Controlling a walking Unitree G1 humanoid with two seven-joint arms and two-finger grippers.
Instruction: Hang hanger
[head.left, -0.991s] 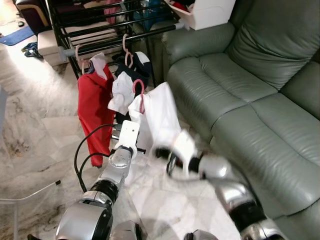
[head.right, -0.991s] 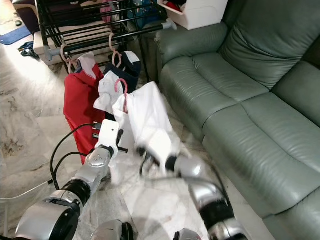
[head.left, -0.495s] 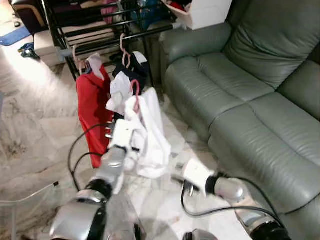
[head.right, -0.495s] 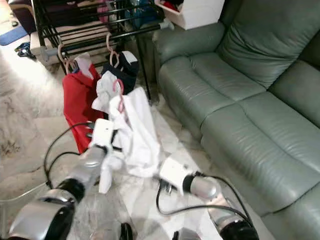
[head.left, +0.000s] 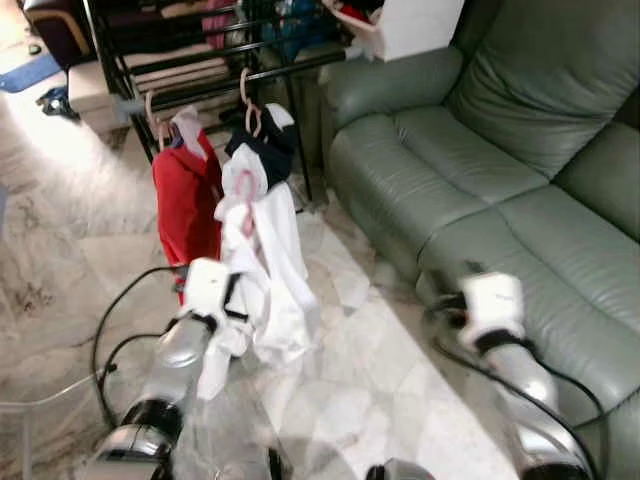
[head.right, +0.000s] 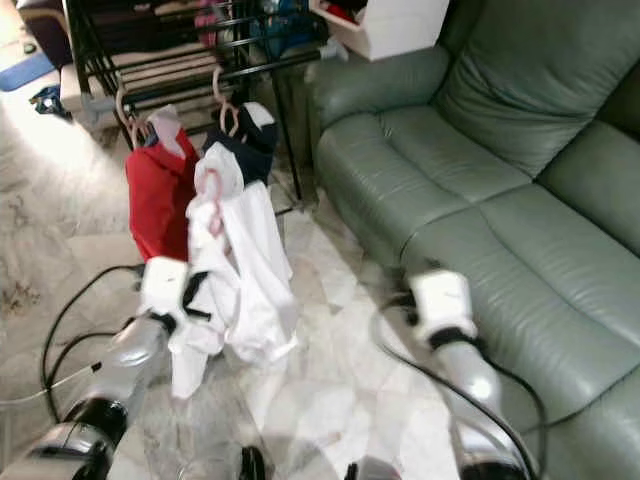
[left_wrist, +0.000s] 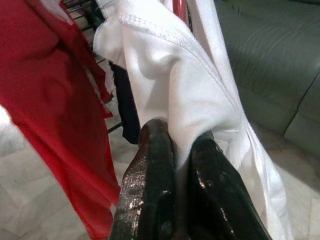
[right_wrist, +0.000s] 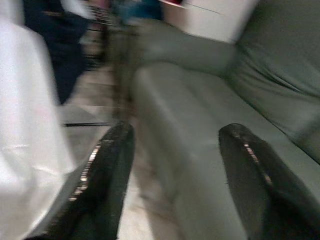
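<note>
While white shirt (head.left: 268, 270) hangs on pink hanger (head.left: 244, 190) before black drying rack (head.left: 190, 60), left gripper (left_wrist: 175, 145) pinches shirt fabric, 2 fingers clamped on cloth. Red garment (head.left: 185, 205) just beside shirt. Right gripper (right_wrist: 172, 150) near green sofa (head.left: 500, 160), fingers spread apart, holding nothing.

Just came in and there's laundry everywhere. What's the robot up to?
It is hanging clothes on the black metal drying rack beside the green leather sofa. The left gripper is shut on the white shirt, which sits on a pink hanger near the red shirt. The right gripper is open, holding nothing, by the sofa.
</note>
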